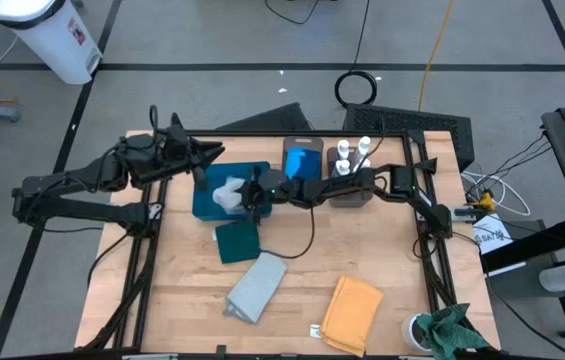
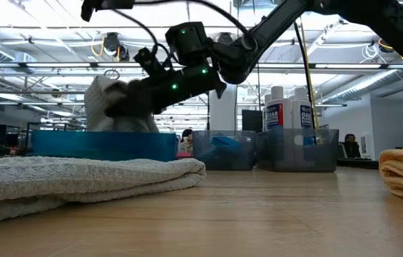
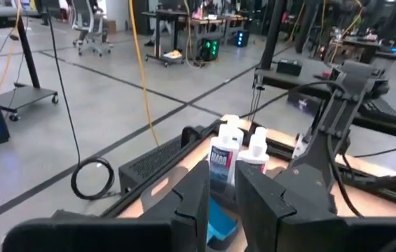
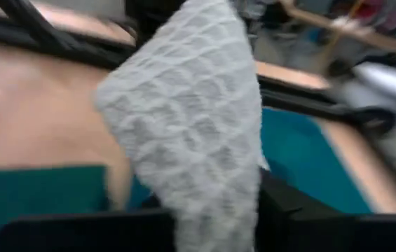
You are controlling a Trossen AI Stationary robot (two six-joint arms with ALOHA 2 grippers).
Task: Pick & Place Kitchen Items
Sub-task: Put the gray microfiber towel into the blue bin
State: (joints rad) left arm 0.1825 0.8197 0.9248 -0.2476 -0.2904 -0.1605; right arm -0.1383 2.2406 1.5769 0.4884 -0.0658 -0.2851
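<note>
My right gripper (image 1: 246, 195) reaches level across the table and is shut on a bunched pale grey cloth (image 1: 227, 195), over the flat teal tray (image 1: 205, 207). In the low view the cloth (image 2: 105, 100) stands above the tray's rim (image 2: 101, 145), which hides its bottom. My left gripper (image 1: 205, 155) hangs raised over the tray's far left corner, a narrow gap between its fingers (image 3: 190, 199), holding nothing. A dark teal cloth (image 1: 237, 241), a second pale grey cloth (image 1: 258, 288) and a mustard cloth (image 1: 352, 312) lie flat on the table. My right gripper pinches the cloth's near end (image 4: 215, 210) between its two fingers, coming level from the table's right side. The cloth (image 4: 190, 119) stands up bunched ahead of the fingers over the tray (image 4: 303, 161). Whether its bottom rests on the tray floor is hidden by the rim.
Two grey-brown bins stand at the far edge: one (image 1: 304, 160) holds blue sponges, the other (image 1: 350, 178) white bottles (image 3: 224, 157) with blue labels. A dark green rag (image 1: 452, 335) lies at the near right corner. The black frame rails run along the table's sides.
</note>
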